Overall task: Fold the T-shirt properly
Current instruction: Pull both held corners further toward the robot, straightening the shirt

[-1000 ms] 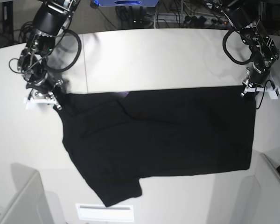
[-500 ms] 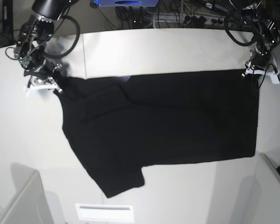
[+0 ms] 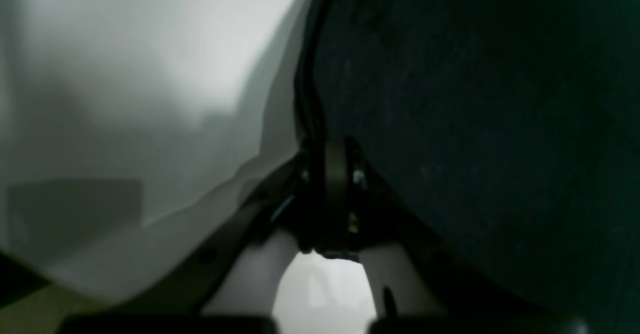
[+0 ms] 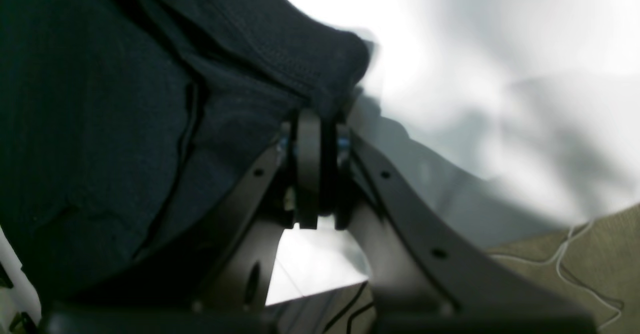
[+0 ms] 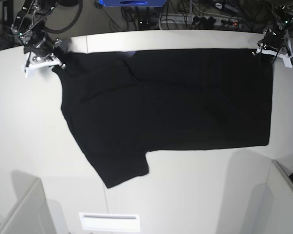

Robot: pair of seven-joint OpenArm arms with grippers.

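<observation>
The black T-shirt (image 5: 171, 102) lies spread on the white table (image 5: 34, 141), plain side up, one sleeve pointing toward the front left. My left gripper (image 5: 264, 48) is shut on the shirt's far right corner; in the left wrist view (image 3: 327, 174) the jaws pinch the black cloth edge (image 3: 475, 124). My right gripper (image 5: 57, 54) is shut on the far left corner; the right wrist view (image 4: 315, 139) shows the hemmed cloth (image 4: 125, 124) clamped between the jaws. A speck of purple print (image 5: 130, 52) shows at the far edge.
Cables and a blue box (image 5: 132, 3) lie behind the table's far edge. A grey bin corner (image 5: 19, 209) stands at the front left, another (image 5: 288, 185) at the front right. A white label (image 5: 110, 222) lies on the table's front edge.
Both grippers have pulled the shirt's far edge away from the camera, toward the table's back edge. The whole shirt slid that way and lies flatter.
</observation>
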